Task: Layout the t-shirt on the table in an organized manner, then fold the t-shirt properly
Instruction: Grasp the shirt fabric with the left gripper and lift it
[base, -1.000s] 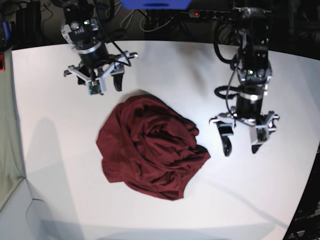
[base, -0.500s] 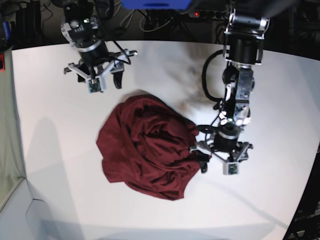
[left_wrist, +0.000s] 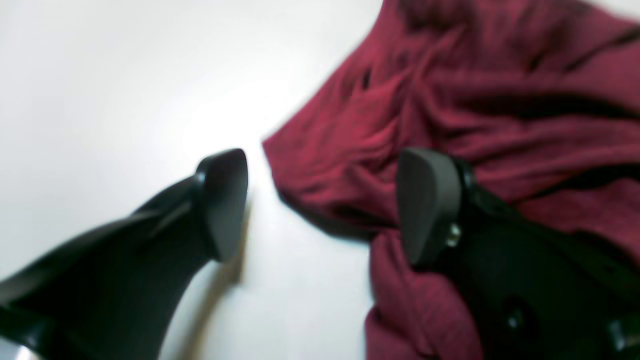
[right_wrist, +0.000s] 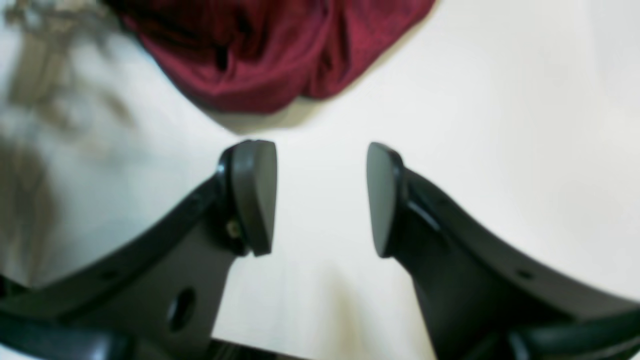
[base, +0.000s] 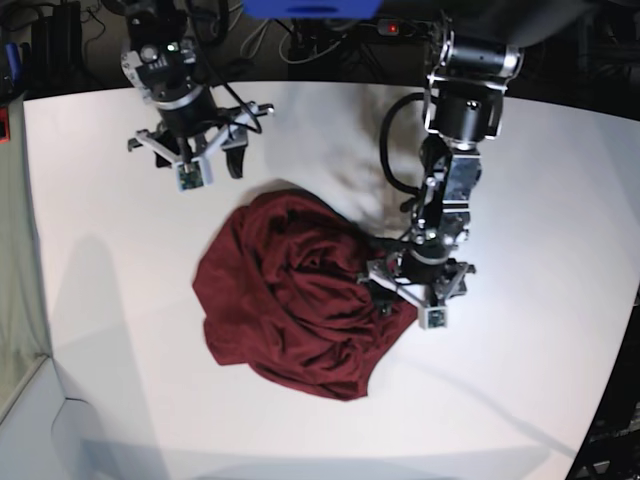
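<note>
The t-shirt (base: 295, 300) is soft dark maroon knit, crumpled in a rounded heap with deep folds near the middle of the smooth, matte white table (base: 520, 400). The left gripper (left_wrist: 320, 205) stands spread wide over the heap's edge — one black pad over the cloth, the other over bare table, nothing grasped. The right gripper (right_wrist: 320, 197) is also released — it hangs just beside the heap's far rim, apart from the cloth.
</note>
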